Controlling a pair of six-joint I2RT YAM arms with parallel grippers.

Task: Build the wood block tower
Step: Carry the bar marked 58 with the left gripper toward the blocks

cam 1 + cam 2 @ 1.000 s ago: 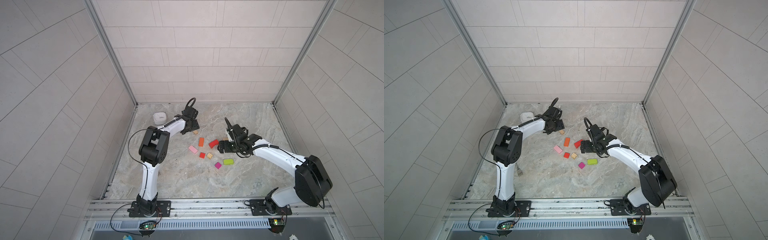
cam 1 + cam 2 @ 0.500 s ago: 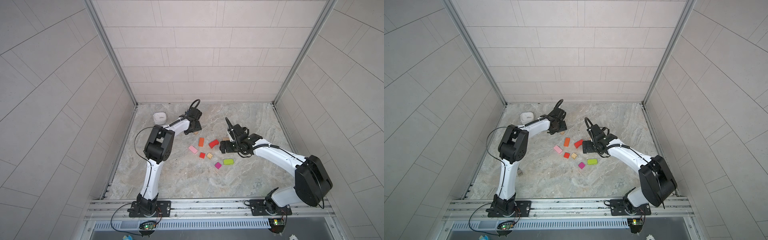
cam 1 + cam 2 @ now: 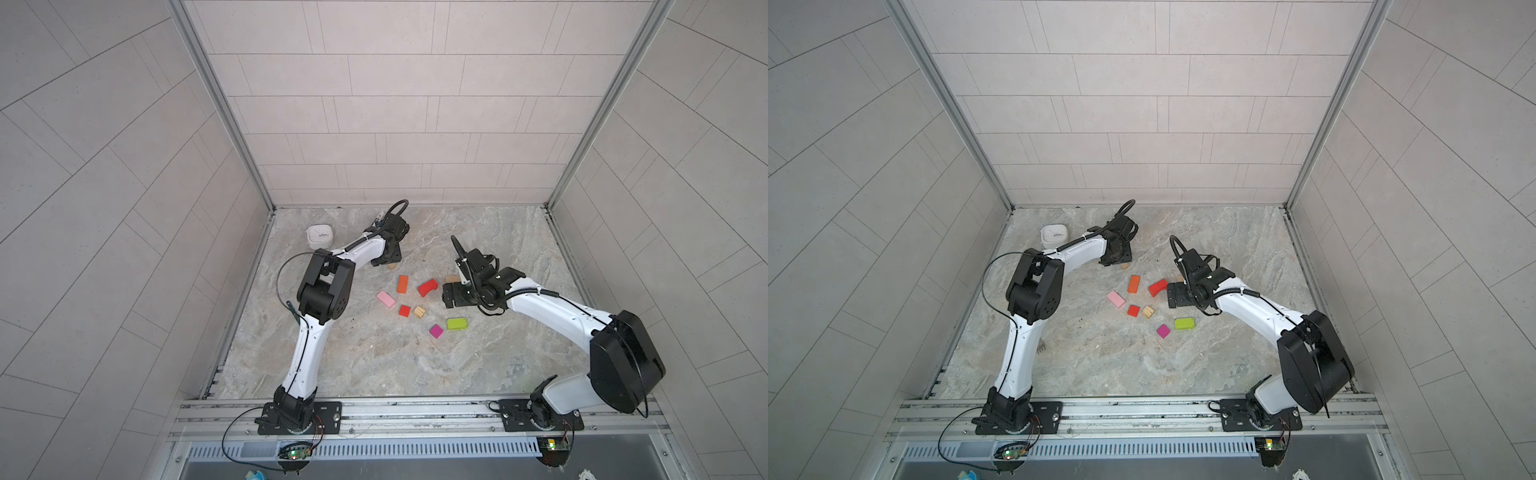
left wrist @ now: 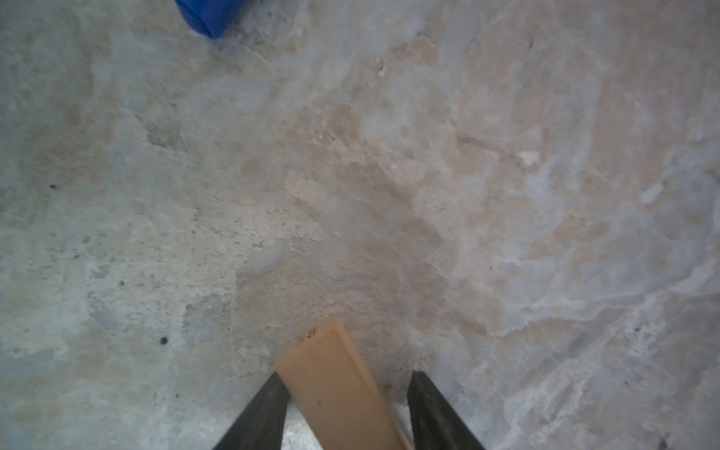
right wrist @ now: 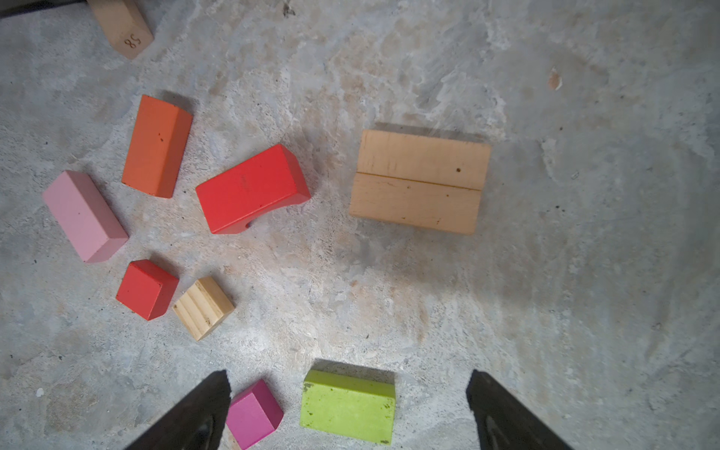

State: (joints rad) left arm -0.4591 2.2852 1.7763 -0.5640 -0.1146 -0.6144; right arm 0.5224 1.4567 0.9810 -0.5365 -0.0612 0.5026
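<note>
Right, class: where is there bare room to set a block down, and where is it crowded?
Free: the wide stretch between the lime bar and the front rail, and the tabletop beyond the tan bars. Crowded: between the pink bar and red arch.

Scattered flat and apart: orange bar (image 5: pixel 156 146), pink bar (image 5: pixel 83 216), red arch (image 5: pixel 251 189), lime bar (image 5: pixel 346 405). Touching side by side: tan bars (image 5: pixel 419 181).

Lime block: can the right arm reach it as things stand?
Probably yes: the lime block lies flat with nothing on it, near the open right end effector; only the magenta cube sits close beside it.
</note>
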